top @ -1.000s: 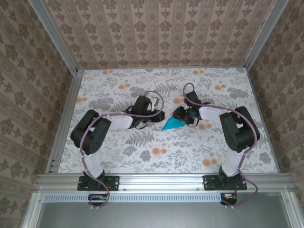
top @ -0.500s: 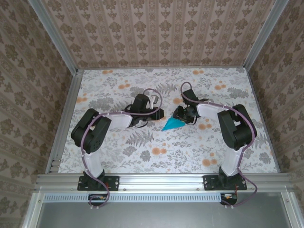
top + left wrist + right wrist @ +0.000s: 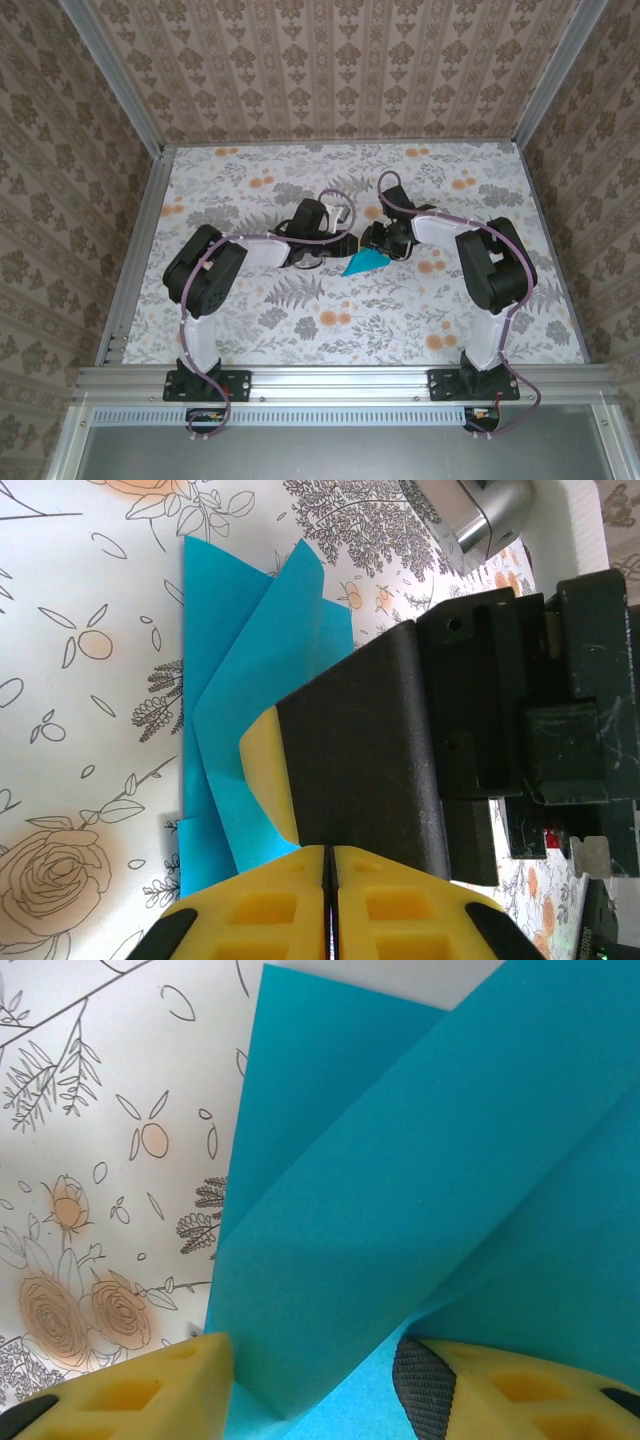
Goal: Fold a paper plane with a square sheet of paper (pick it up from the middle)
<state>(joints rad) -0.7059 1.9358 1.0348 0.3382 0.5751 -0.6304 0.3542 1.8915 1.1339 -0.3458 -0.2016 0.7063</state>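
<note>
Nearest the camera, an aluminium rail (image 3: 330, 381) is running across the front edge, with the left arm base (image 3: 205, 384) and the right arm base (image 3: 480, 384) sitting bolted on it. Beyond it the desk (image 3: 250, 330) is spreading out flat, its white top carrying grey ferns and orange flowers, and metal side rails (image 3: 135, 250) are bordering it. Both arms are reaching inward to the middle of the desk, with a purple cable (image 3: 180, 325) looping along the left one. The paper plane (image 3: 363, 263) is lying on the desk at centre between the two wrists, looking like a turquoise pointed wedge from above. The left pincer (image 3: 338, 241) is sitting just left of it. In the left wrist view this pincer (image 3: 328, 880) is clenched, its yellow fingers pressing together on a thin seam with the blue folds (image 3: 240, 680) just beside them; cannot tell if any paper edge is caught. The right pincer (image 3: 378, 243) is hovering over the plane's far end. In the right wrist view this pincer (image 3: 310, 1385) is released, its yellow fingers standing apart and straddling a raised crease of the paper (image 3: 420, 1160). Farthest off, wallpapered walls (image 3: 330, 70) with a brown damask pattern are closing in the back and sides, and slanted aluminium posts (image 3: 112, 75) are standing at the corners.
</note>
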